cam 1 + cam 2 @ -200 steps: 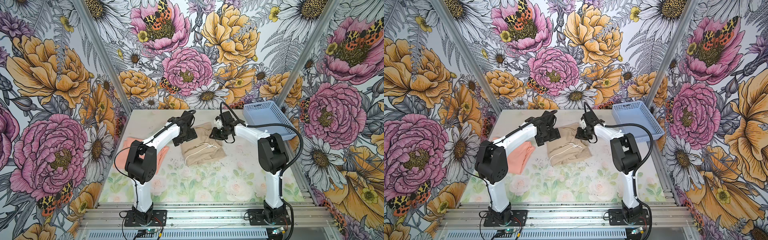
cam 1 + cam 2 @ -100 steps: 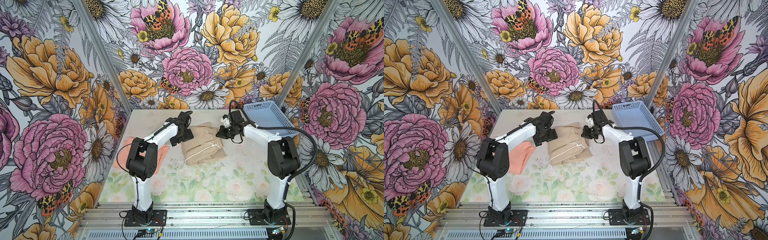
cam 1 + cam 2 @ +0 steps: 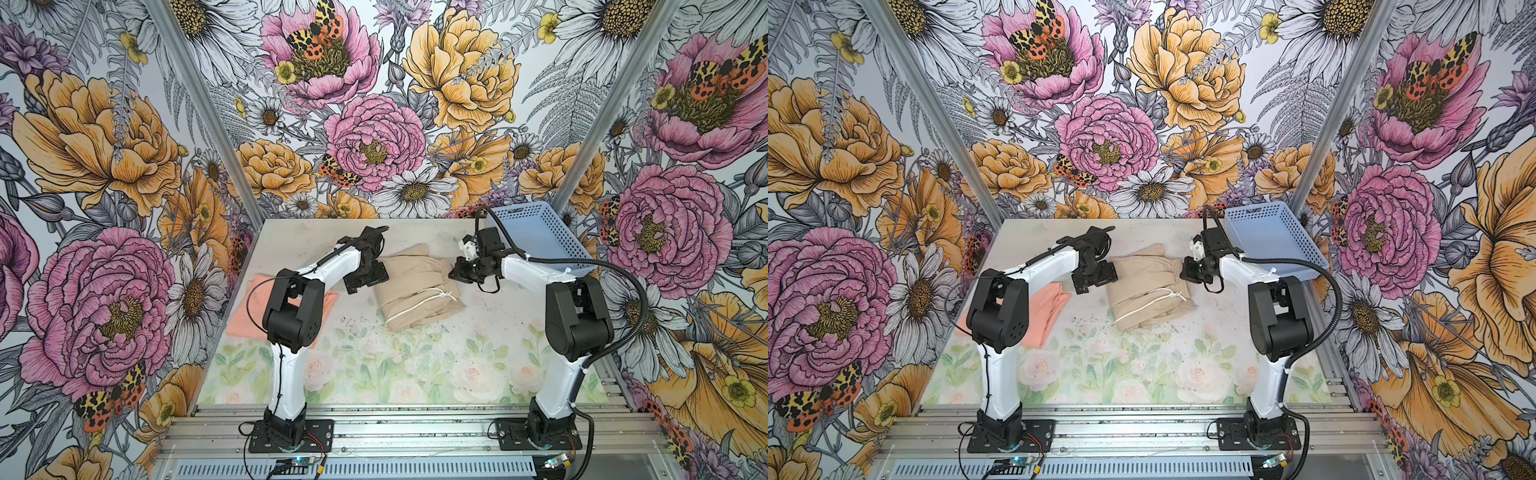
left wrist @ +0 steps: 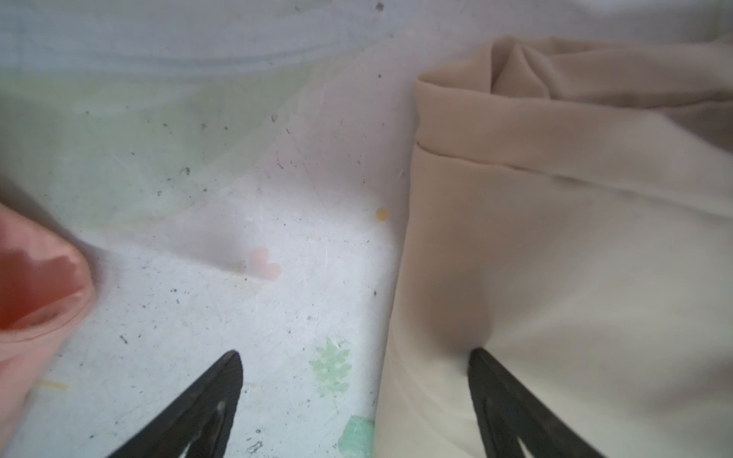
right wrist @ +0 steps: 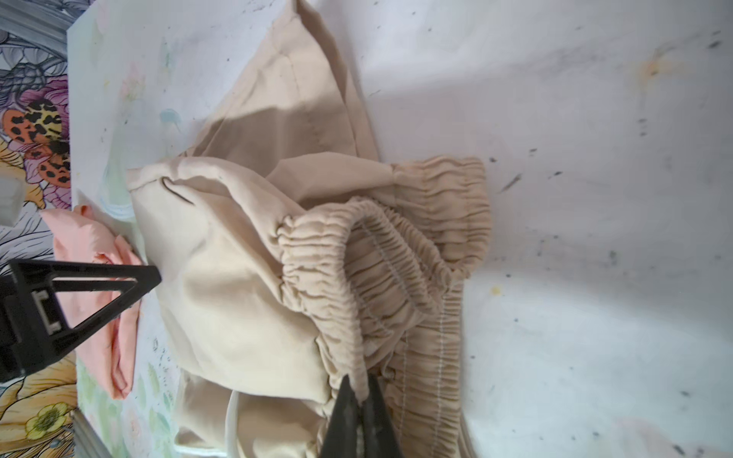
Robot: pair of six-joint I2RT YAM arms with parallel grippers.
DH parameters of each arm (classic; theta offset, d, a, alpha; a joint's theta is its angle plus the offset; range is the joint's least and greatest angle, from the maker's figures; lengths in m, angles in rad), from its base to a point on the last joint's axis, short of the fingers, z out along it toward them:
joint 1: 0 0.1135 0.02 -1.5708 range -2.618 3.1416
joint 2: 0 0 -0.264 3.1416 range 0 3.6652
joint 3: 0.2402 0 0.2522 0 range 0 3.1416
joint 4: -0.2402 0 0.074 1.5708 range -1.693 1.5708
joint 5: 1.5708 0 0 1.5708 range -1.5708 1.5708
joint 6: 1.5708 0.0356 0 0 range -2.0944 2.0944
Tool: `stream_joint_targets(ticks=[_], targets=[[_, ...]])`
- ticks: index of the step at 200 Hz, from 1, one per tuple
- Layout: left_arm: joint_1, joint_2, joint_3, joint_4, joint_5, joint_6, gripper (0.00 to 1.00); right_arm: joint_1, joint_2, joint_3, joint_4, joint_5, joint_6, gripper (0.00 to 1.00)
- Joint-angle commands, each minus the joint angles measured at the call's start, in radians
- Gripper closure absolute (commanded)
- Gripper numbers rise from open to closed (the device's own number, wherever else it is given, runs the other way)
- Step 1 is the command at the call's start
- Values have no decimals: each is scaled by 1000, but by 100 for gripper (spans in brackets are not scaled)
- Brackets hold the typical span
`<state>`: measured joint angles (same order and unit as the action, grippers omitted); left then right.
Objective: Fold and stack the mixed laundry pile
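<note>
The soft, limp garment (image 3: 407, 278) is best held by its waistband (image 5: 396, 277), where the right gripper (image 5: 359, 380) clamps; the left gripper (image 4: 355, 353) gapes.

Item count: 2 garments, 1 basket, 2 robot arms.
One beige drawstring garment (image 3: 415, 286) with one white drawstring (image 3: 419, 299), left of the light blue perforated basket (image 3: 536, 237). One peach-pink garment (image 3: 249, 307), farther from the basket on the same side. One left arm (image 3: 332, 266), one right arm (image 3: 528, 274), the right nearer the basket.

Open tabletop (image 3: 415, 374) up front; beige garment (image 3: 415, 286) mid-table, blue basket (image 3: 536, 237) far right.
</note>
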<state>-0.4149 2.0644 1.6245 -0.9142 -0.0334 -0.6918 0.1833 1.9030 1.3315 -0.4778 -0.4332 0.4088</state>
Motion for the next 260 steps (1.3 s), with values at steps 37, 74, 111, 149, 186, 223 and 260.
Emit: stream_joint_targets(ticks=[37,74,111,149,186,223,260], targets=[[-12,48,47,16,44,41,10,-16,136,73,31,115,-22,100],[-19,37,64,9,31,56,10,-22,42,54,34,102,-19,80],[-16,40,73,10,26,70,10,-49,34,97,38,13,7,61],[-15,49,93,9,27,78,10,-54,105,141,57,-97,13,57],[-10,57,95,11,33,98,10,-45,135,148,57,-164,2,57],[1,74,115,12,36,113,9,-41,175,167,57,-170,-1,63],[7,95,143,10,54,150,10,-26,144,203,51,-179,-14,95]])
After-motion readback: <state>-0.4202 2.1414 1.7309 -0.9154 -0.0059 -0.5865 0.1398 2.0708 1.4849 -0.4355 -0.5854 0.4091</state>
